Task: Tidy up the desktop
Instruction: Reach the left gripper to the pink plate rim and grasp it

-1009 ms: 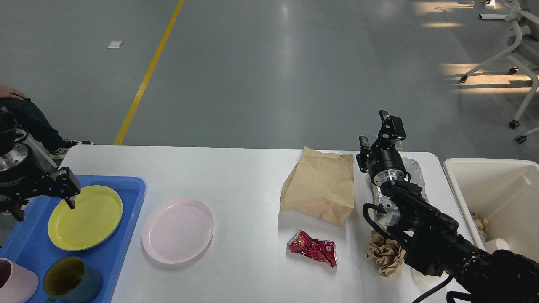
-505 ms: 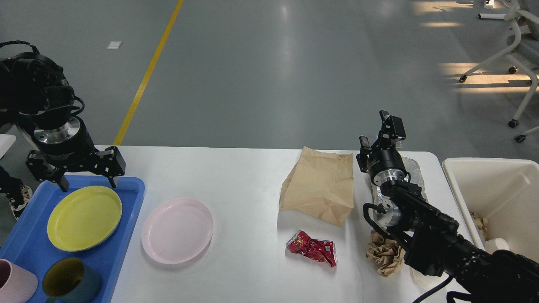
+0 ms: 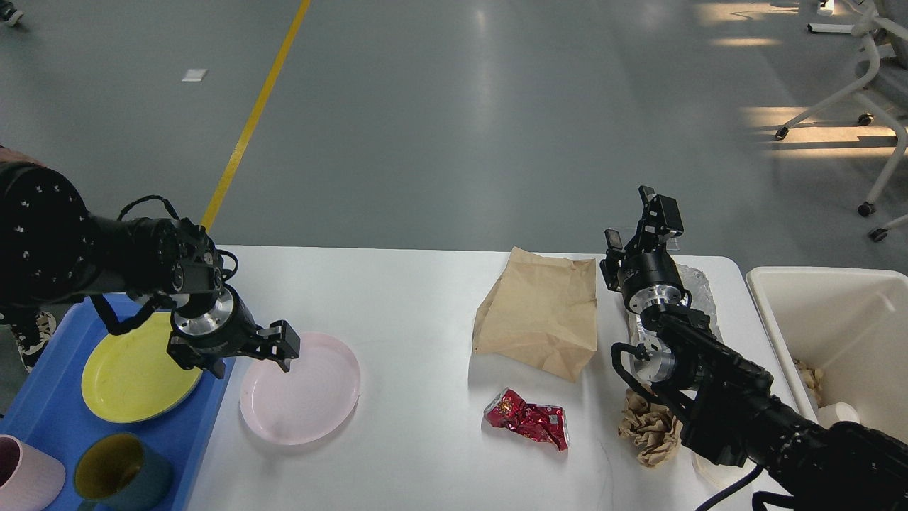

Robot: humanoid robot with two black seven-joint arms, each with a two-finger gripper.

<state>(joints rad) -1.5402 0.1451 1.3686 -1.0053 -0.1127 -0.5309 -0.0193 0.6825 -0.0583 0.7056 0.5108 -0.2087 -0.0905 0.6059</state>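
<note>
Half a second ago the left gripper (image 3: 241,355) hung above the far edge of the blue tray (image 3: 42,404); it has since swung right and toward the robot, and now sits over the far-left rim of the pink plate (image 3: 301,390), straddling the gap between tray and plate. Its jaws are spread wide, with nothing between them; one finger (image 3: 284,345) points down at the plate's far-left rim, and whether it touches cannot be told. Nothing else has shifted.

The right gripper (image 3: 649,223) is raised above the far right part of the desk (image 3: 411,298), beyond a crinkled foil sheet (image 3: 699,287). Its jaws stand apart and hold nothing.

The white desk fills the lower middle of the view. On it, from left to right, lie the pink plate, a flat brown paper bag (image 3: 543,312), a crumpled red wrapper (image 3: 528,419) nearer the robot, and a ball of crumpled brown paper (image 3: 645,433) partly hidden by the right arm.

The blue tray overlaps the desk's left end and carries a yellow plate (image 3: 131,380), a dark green cup (image 3: 120,479) and a pink cup (image 3: 25,475). A cream bin (image 3: 823,312) stands just beside the desk's right end, with some scraps in it.
</note>
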